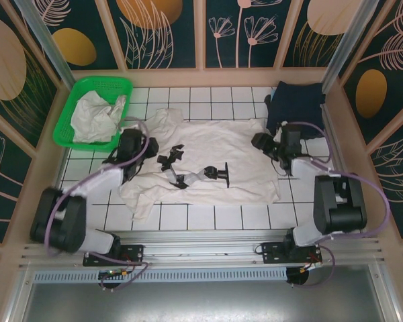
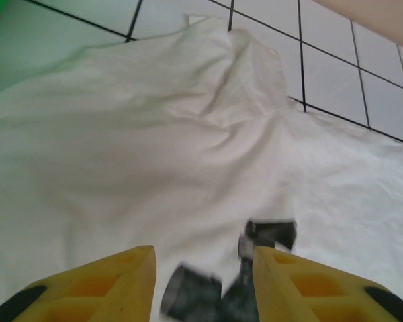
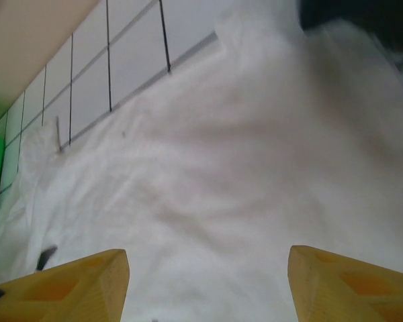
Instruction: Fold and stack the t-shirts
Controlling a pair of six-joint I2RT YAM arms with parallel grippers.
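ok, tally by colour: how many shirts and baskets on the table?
Off-white t-shirts: 2, the spread t-shirt and the crumpled bundle, counted as one
Navy t-shirt: 1
Green basket: 1
Total: 4

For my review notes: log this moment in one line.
stage: white t-shirt spread out | left claw: open over it | right claw: open over it | navy t-shirt: far right corner

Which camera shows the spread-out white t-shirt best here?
Top external: the white t-shirt appears almost whole, spread flat, so its outline can be judged. The left wrist view gives a wrinkled close-up patch, and the right wrist view a blurred stretch of its cloth.
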